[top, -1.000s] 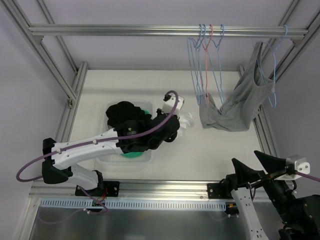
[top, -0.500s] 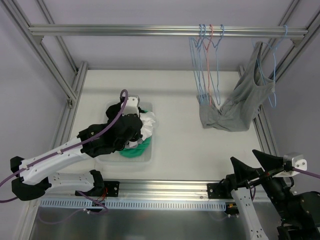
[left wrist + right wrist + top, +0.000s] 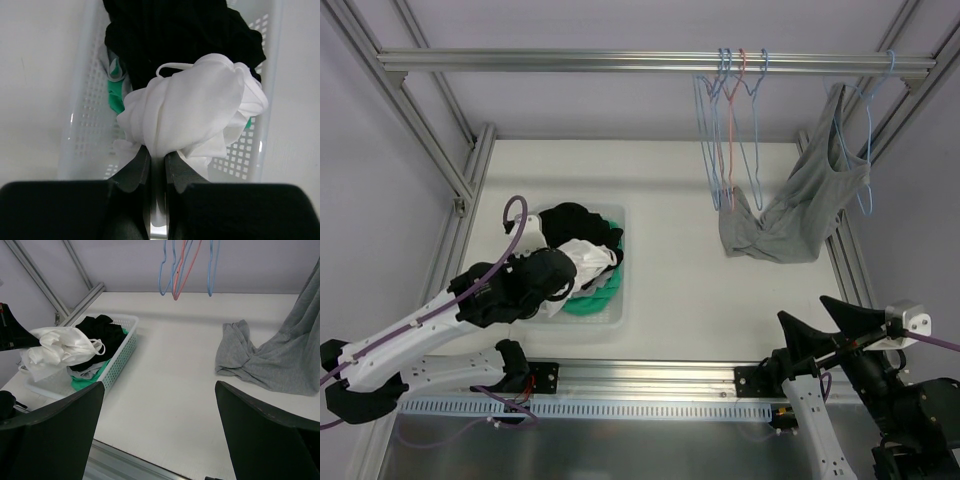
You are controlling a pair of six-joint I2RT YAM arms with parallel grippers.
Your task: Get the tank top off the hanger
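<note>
The grey tank top (image 3: 810, 200) hangs from the blue hanger (image 3: 868, 150) on the overhead rail (image 3: 570, 60). Its lower part lies bunched on the white bench (image 3: 670, 180). Just left of the tank top, four bare hangers (image 3: 735, 130) hang on the same rail.

The right hand (image 3: 812, 315) sits below the tank top at the near edge of the bench. Its fingers are spread wide and it holds nothing.

Well to the left of the tank top, the left hand (image 3: 155, 165) is pinched almost closed on a white garment (image 3: 195, 110). It holds the garment over a perforated basket (image 3: 90, 115) that contains a black garment (image 3: 175, 35) and a green one (image 3: 116, 95).

A second ago the left hand held the white garment in the middle of the bench, just beside the tank top's bunched hem. Half a second ago it was over the basket. Now it is further back toward the basket's near left side. The tank top and its hanger have not moved, and the right hand has barely shifted.

The right wrist view cuts the tank top (image 3: 280, 360) off at the frame's edge. The top view does not make clear how the straps sit on the hanger. The left fingertips are buried in the white folds.
</note>
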